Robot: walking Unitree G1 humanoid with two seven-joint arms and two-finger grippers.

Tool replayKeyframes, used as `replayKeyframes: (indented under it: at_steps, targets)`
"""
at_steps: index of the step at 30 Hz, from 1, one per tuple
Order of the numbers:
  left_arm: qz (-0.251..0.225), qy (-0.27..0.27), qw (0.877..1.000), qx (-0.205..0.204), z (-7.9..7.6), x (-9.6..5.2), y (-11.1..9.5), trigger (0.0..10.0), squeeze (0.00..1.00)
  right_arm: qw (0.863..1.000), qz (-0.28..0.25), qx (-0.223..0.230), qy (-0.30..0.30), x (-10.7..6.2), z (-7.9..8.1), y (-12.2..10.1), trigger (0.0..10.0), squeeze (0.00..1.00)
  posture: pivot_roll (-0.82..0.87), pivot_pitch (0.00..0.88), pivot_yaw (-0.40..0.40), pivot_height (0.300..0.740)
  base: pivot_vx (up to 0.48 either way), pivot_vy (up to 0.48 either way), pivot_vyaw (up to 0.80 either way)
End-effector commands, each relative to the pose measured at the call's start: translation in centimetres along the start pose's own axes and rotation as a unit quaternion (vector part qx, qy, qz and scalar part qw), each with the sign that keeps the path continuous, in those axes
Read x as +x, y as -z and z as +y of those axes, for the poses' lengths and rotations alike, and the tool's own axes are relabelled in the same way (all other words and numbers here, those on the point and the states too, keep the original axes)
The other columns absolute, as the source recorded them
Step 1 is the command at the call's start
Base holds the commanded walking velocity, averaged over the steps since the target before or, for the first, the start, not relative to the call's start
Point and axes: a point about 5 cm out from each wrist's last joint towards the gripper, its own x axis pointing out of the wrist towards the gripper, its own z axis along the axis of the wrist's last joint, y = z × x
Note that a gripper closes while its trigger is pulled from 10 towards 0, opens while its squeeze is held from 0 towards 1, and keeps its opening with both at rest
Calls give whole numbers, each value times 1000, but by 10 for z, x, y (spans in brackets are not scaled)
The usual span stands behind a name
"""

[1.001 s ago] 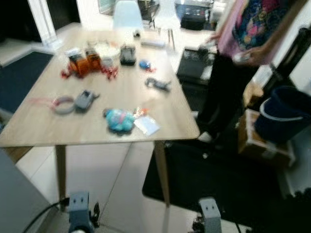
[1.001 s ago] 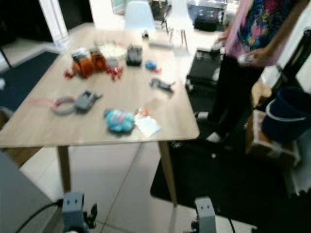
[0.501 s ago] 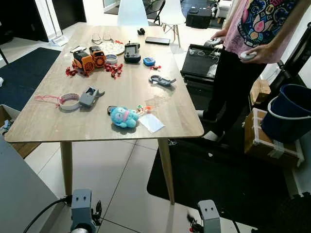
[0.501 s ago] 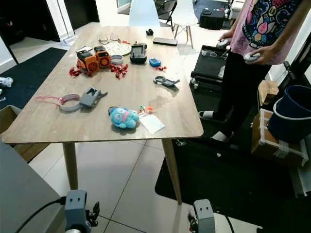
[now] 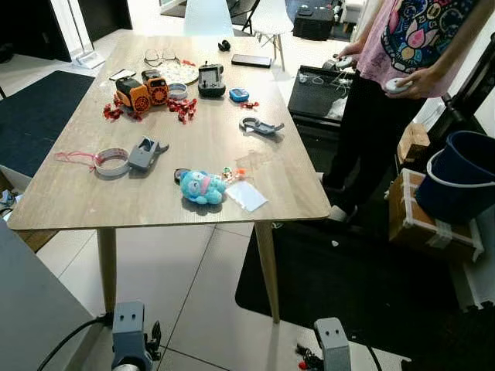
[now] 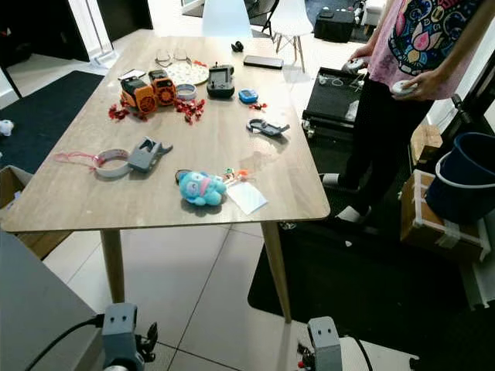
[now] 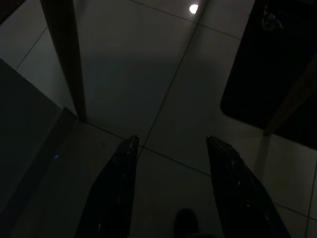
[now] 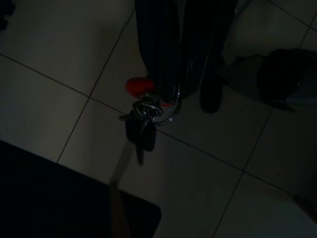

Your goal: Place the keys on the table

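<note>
The keys [image 8: 141,129], a dark bunch on a metal ring with a red tag, dangle from my right gripper [image 8: 181,91], which is shut on the ring above the tiled floor. The red tag [image 5: 303,364] also peeks out low beside my right wrist [image 5: 332,340]. The wooden table [image 5: 209,139] stands ahead of me, its near edge well above and beyond both arms. My left gripper [image 7: 171,141] hangs open over the floor near a table leg [image 7: 64,59], holding nothing.
On the table lie a blue plush toy [image 5: 201,187], a white card [image 5: 247,195], a tape roll [image 5: 113,161], an orange toy [image 5: 139,91] and several small items. A person [image 5: 387,77] stands at the table's right side. A blue bucket [image 5: 456,178] and cardboard box [image 5: 425,228] sit beyond a black mat [image 5: 348,286].
The head view has steadied from a blur and shifted slightly toward the table. Things on the table lie as before, and both arms hang low as before.
</note>
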Motion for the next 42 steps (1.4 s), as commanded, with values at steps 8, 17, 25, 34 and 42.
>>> replayKeyframes:
  at_steps: [8,17,25,34,42]
  targets:
    - [14,-6,1000,-6,2,-4,8,10000,0,1000,4,2,0,-1,1,3,10000,0,61,93,-29,740,0,150,0]
    - [6,-5,1000,-15,2,-4,7,10000,0,1000,0,1,0,0,0,-1,10000,0,60,88,-30,740,0,0,0]
    - [2,-4,1000,-15,2,-4,6,10000,0,1000,-1,0,-1,1,1,-1,10000,0,61,86,-30,740,0,0,0]
    - [-1,5,1000,-8,-1,-3,4,10000,0,1000,-1,0,1,1,0,-2,10000,0,59,80,-27,740,0,-267,0]
    - [1,11,1000,2,-1,-1,2,10000,0,1000,-1,1,3,0,-1,-1,10000,0,59,67,-23,740,0,0,0]
